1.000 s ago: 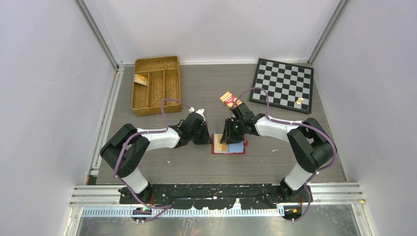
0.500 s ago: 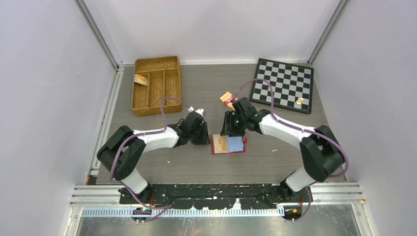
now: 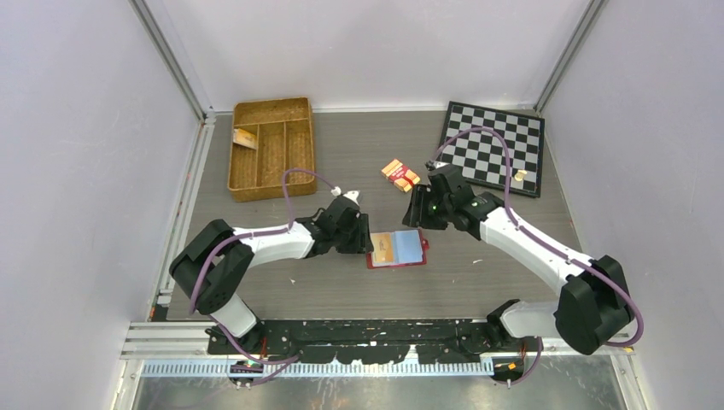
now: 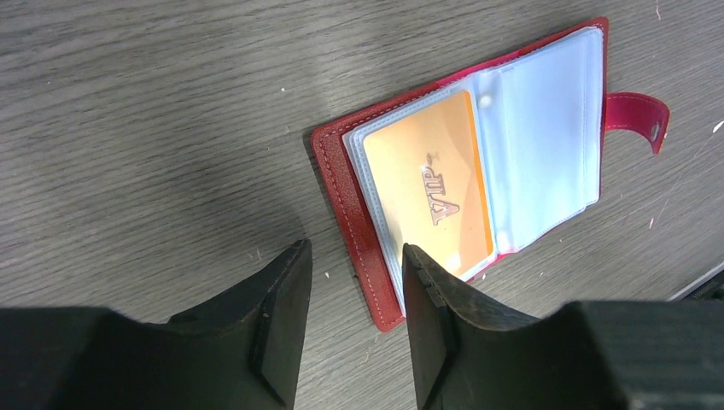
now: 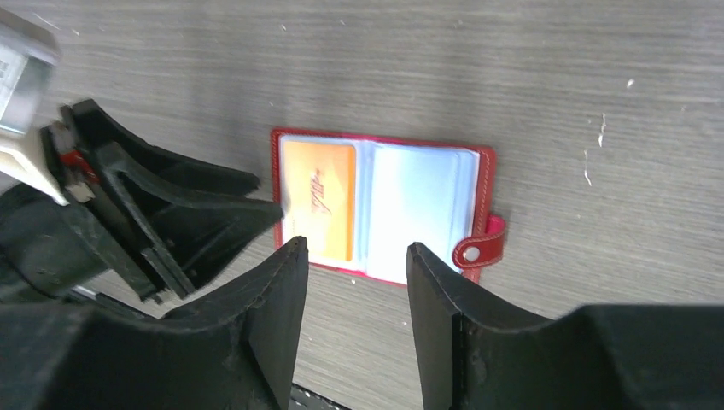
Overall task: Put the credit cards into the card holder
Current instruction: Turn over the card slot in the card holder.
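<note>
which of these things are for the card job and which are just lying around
For the job:
- card holder, lying open
- orange card, already in one sleeve

Just lying about:
- banded pack
- wicker tray
- chessboard

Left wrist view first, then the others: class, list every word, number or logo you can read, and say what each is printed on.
"VIP": on the orange card in the left sleeve of the open card holder, seen sideways in the left wrist view.
Print on the red-and-orange pack: too small to read.
Marks on the white tag at the left edge of the right wrist view: too blurred to read.
</note>
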Robot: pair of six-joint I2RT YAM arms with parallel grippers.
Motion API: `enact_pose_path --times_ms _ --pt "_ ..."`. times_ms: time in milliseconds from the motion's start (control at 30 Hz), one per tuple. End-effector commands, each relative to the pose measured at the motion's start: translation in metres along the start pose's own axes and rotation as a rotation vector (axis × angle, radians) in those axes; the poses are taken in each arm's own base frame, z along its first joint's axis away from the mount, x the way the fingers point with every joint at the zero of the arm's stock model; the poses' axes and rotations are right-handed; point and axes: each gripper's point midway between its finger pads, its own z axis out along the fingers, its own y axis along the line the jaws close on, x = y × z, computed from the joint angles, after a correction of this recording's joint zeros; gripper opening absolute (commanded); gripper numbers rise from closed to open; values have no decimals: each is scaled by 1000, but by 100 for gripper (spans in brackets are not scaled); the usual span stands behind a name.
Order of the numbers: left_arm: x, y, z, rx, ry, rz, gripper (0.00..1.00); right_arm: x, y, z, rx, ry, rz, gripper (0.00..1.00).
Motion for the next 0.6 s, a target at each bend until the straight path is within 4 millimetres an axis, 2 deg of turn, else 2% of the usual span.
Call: enact_pose_path --times_ms 0,233,367,567 --pt "-9 -5 -1 0 -36 3 45 17 -15 0 61 82 0 48" --pt "-2 -6 5 -5 -18 15 41 45 -24 22 2 196 101 43" --pt "-1 -6 6 -5 -15 16 36 51 -24 30 -8 221 106 41" --pt "1 -4 8 -9 -11 20 32 61 -36 44 41 254 105 35"
